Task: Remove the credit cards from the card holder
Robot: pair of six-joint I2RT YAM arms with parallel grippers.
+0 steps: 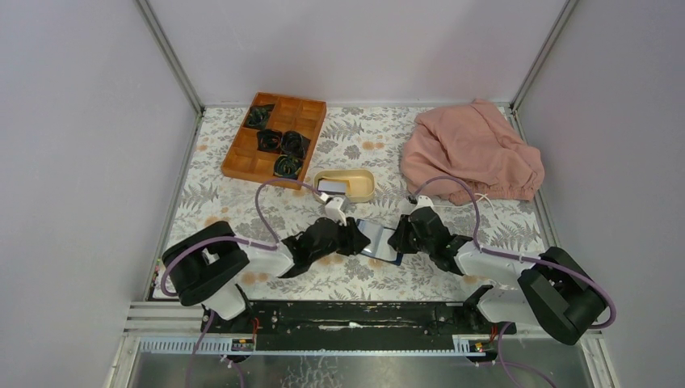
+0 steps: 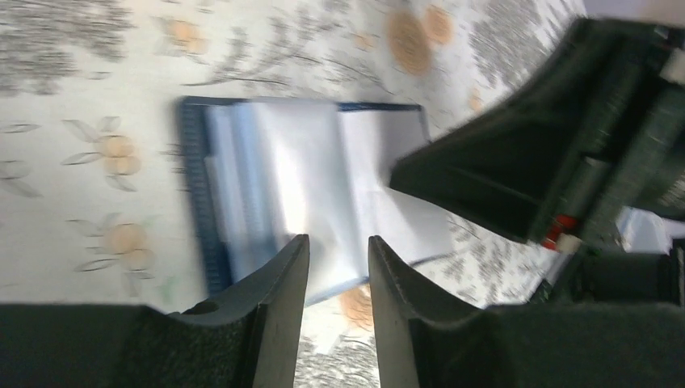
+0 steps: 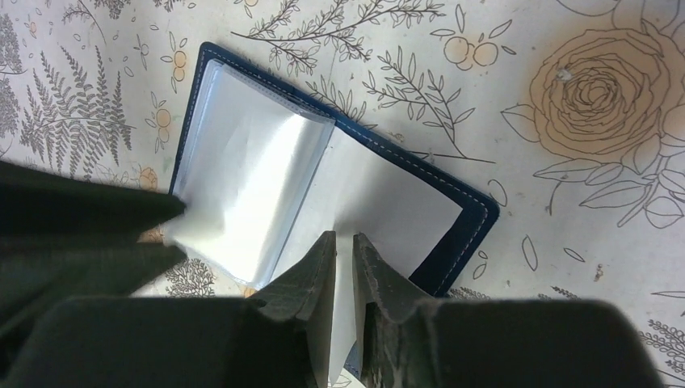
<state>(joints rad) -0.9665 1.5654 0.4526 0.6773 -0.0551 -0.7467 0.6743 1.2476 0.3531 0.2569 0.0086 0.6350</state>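
Left hand (image 1: 358, 239) and right hand (image 1: 401, 236) flank one open card holder (image 1: 380, 242)

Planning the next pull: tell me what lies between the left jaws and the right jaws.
The open card holder, pale pockets up, lies there on the floral cloth; the right wrist view shows it best.

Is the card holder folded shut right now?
No, the card holder lies spread open, with its pale inner sleeves showing in the right wrist view.

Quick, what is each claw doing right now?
Left gripper: open, straddling a clear sleeve of the card holder.
Right gripper: slightly open over a pale sheet.
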